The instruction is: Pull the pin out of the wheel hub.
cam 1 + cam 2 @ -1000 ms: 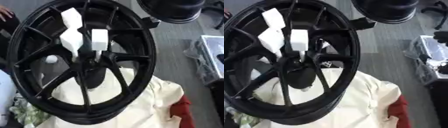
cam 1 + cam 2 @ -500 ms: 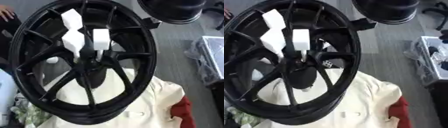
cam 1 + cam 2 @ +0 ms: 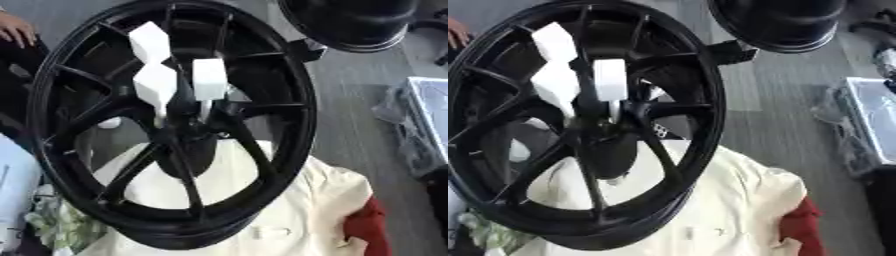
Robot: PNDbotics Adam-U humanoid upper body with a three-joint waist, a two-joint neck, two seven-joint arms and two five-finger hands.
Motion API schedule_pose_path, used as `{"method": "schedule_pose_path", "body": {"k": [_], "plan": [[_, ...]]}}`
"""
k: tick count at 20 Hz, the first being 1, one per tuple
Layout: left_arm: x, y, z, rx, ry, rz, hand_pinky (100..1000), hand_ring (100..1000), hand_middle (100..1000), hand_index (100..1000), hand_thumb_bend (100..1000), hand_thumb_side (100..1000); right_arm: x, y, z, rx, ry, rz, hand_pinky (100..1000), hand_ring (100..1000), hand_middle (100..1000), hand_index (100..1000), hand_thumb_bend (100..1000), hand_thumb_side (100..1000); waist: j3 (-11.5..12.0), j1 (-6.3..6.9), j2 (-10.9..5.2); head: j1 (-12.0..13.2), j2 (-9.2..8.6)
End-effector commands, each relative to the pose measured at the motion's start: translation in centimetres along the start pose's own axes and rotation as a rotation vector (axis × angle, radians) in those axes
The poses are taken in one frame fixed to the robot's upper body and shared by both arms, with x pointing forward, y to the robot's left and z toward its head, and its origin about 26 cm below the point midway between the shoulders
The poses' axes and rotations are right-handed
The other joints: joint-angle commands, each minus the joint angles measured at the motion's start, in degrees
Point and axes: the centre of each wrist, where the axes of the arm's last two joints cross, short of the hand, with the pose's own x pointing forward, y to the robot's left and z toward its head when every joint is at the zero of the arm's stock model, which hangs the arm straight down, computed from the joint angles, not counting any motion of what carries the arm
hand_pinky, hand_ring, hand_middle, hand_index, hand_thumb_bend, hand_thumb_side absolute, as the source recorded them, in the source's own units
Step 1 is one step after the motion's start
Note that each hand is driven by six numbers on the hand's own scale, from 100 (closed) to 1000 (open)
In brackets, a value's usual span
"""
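A large black spoked wheel (image 3: 297, 115) fills the view, leaning over a cream cloth (image 3: 289, 200). Three white block-headed pins stick out of its hub (image 3: 188, 137): one high (image 3: 149, 42), one lower left (image 3: 156, 84), one to the right (image 3: 210, 79). Thin pale stems run from the two lower blocks down into the hub. Part of a robot hand shows at the right edge of the right eye view.
A second black round part (image 3: 776, 22) lies at the top right on the grey floor. A pale tray with plastic bags (image 3: 872, 117) is at the right edge. Red cloth (image 3: 372, 225) lies lower right, and a green-and-white bundle (image 3: 57, 225) lower left. A person's hand (image 3: 16, 32) rests at the top left.
The whole picture has drifted slightly, so the camera moved. The wheel has turned slightly counterclockwise, and the three white blocks still stand in it.
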Motion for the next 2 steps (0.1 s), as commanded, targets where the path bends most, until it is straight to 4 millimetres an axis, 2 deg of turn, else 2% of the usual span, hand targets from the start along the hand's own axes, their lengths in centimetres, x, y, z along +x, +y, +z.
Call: {"method": "schedule_pose_path", "body": {"k": [1,2], "plan": [[0.60,-0.21,-0.25,-0.017,-0.019,0.010,811,809,712,750,471,672,-0.44,0.24,-0.51,-0.041,-0.015,-0.062,895,769,697,827,100,413,0.1,0.31,-1.47,-0.3,-0.43],[0.59,-0.29,-0.24,-0.019,-0.018,0.012,811,809,712,750,471,672,-0.76,0.41,-0.64,-0.051,-0.015,-0.079,894,768,697,827,100,419,0.2,0.35,-1.46,-0.3,-0.46]]}}
